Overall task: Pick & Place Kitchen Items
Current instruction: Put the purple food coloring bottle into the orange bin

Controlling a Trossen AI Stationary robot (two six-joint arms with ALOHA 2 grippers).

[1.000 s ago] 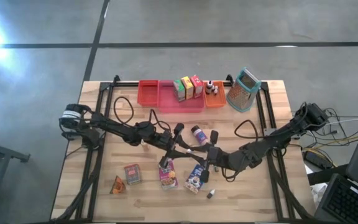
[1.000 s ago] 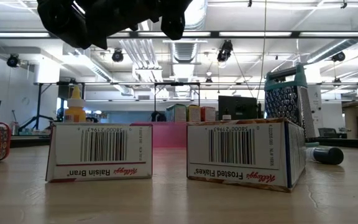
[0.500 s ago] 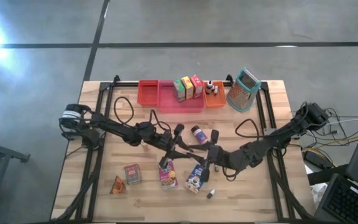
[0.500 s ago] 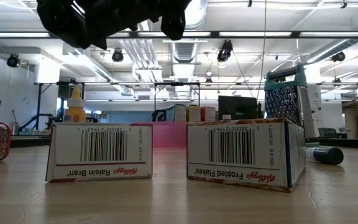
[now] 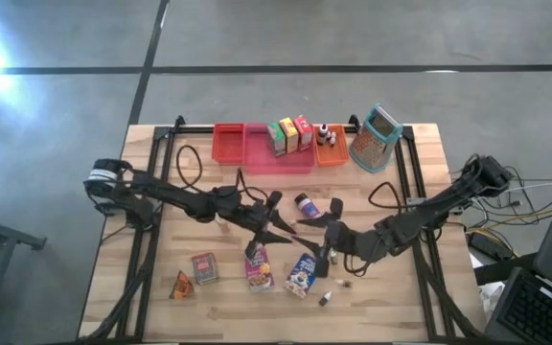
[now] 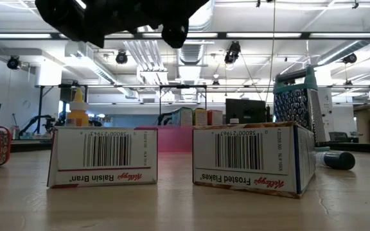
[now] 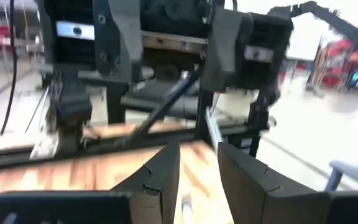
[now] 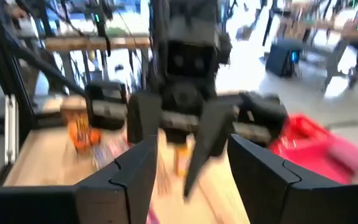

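My left gripper (image 5: 284, 222) and my right gripper (image 5: 326, 233) hang open and empty above the table's middle, facing each other; each shows in the other's wrist view. My left fingers (image 7: 161, 177) and my right fingers (image 8: 135, 171) stand apart. Below them a purple Raisin Bran box (image 5: 259, 269) and a blue Frosted Flakes box (image 5: 302, 272) lie flat on the table, and both also show in the low view (image 6: 103, 156) (image 6: 249, 157). A small jar (image 5: 305, 203) lies on its side behind the grippers. A red can (image 5: 204, 267), an orange wedge (image 5: 181, 285) and a tiny bottle (image 5: 325, 299) lie near the front.
Red (image 5: 228, 143), pink (image 5: 281, 158) and orange (image 5: 331, 153) tray bins line the far edge. Green, yellow and red boxes (image 5: 290, 134) stand in the pink bin and tiny bottles (image 5: 326, 134) in the orange one. A grater (image 5: 377, 138) stands at the far right.
My right arm has drawn back a little toward the table's right edge, and a small item has newly appeared on the table beside it. Both grippers stay open and empty, and the boxes have not moved.
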